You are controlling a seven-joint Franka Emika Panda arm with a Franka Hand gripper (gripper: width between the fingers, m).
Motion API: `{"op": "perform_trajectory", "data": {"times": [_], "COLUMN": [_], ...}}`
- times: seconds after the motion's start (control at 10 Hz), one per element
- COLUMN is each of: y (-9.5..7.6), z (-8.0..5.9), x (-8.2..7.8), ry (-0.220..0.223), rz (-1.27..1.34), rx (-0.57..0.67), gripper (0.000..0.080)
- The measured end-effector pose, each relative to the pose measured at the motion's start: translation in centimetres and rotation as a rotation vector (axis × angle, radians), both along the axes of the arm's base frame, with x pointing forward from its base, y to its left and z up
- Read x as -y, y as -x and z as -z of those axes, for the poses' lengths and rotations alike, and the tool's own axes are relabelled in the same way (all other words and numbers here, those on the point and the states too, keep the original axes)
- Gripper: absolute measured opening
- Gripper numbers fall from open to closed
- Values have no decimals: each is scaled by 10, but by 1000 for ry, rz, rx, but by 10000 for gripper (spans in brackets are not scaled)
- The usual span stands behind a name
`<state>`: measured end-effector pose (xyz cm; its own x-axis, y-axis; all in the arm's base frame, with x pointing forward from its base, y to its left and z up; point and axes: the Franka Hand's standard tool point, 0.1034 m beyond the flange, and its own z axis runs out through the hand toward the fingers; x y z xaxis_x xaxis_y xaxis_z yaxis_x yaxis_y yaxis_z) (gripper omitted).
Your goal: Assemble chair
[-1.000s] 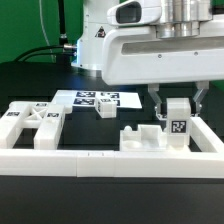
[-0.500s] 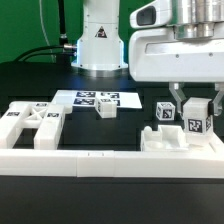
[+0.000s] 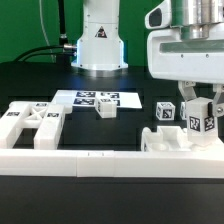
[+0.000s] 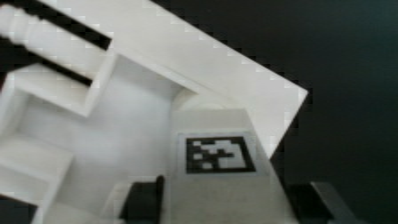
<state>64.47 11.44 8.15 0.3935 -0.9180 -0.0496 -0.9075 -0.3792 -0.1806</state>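
My gripper is shut on the upright tagged block at the right end of a low notched white chair part. The part sits just behind the front rail at the exterior view's right. In the wrist view the tagged block fills the space between my two dark fingers, and the gripper is closed on it. A small tagged white cube stands just behind the part. A white frame part lies at the left. A small white block lies mid-table.
The marker board lies flat at the middle back. A long low white border rail runs along the front and up the right side, close to the held part. The arm's base stands behind.
My gripper has moved to the exterior view's right, and the notched part has moved with it. The small tagged cube behind it has come into view.
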Motion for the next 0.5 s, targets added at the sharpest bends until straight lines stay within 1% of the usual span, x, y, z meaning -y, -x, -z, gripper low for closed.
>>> {"op": "perform_trajectory", "data": {"times": [0.2, 0.3, 0.4, 0.5], "y": [0, 1, 1, 1], "z": [0, 0, 0, 1], "x": [-1, -1, -2, -2], "ry": [-19, -40, -47, -41], "rz": [79, 163, 189, 151], "rx": [-10, -21, -25, -20], "gripper": [287, 287, 287, 335]}}
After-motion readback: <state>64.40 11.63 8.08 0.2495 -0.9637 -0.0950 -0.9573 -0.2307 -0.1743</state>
